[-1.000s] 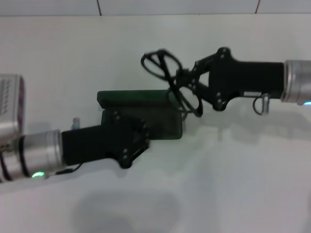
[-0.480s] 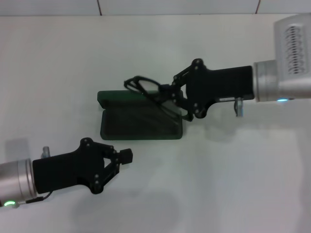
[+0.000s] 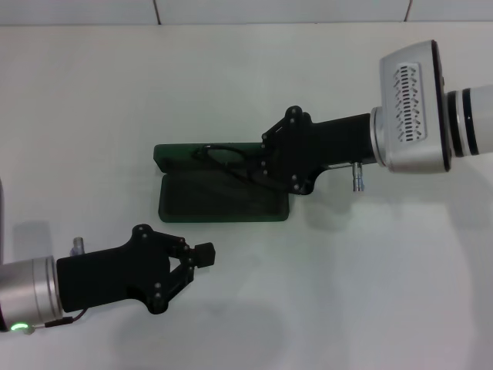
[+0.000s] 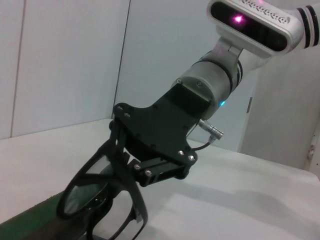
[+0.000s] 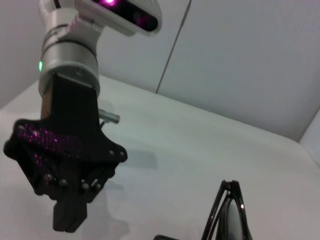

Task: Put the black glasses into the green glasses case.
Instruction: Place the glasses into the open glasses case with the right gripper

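Note:
The green glasses case lies open at the table's middle, its lid laid back on the far side. My right gripper is shut on the black glasses and holds them low over the far part of the case, by the hinge. The left wrist view shows the glasses hanging from the right gripper just over the case's green edge. My left gripper is shut and empty, on the near left, apart from the case. It also shows in the right wrist view.
The white table carries only the case. A pale wall runs along its far edge.
My right gripper has moved left and down, bringing the glasses onto the open case. My left gripper has drawn back from the case to the near left.

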### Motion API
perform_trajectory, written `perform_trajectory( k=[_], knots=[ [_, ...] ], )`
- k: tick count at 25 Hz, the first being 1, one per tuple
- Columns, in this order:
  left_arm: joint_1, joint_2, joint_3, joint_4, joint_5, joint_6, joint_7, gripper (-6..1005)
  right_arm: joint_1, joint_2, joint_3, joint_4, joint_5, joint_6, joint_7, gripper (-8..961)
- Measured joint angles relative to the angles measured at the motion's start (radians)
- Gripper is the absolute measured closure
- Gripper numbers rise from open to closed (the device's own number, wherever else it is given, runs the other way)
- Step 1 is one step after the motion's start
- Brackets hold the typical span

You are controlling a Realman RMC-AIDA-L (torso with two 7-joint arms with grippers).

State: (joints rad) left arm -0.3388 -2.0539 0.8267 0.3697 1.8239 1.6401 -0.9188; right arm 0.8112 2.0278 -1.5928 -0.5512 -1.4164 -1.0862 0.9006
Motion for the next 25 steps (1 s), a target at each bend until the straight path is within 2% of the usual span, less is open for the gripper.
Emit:
perform_trajectory(
  k=[13, 25],
  knots=[
    [-0.004, -0.005, 0.000, 0.000, 0.000, 0.000, 0.000, 946, -0.003, 0.000, -0.009, -0.007, 0.008, 0.021, 0.003, 780],
    [-0.014, -0.005, 0.000, 0.000, 0.000, 0.002, 0.000, 943, -0.012, 0.000, -0.060, -0.033, 0.016, 0.068, 0.007, 768]
  ],
)
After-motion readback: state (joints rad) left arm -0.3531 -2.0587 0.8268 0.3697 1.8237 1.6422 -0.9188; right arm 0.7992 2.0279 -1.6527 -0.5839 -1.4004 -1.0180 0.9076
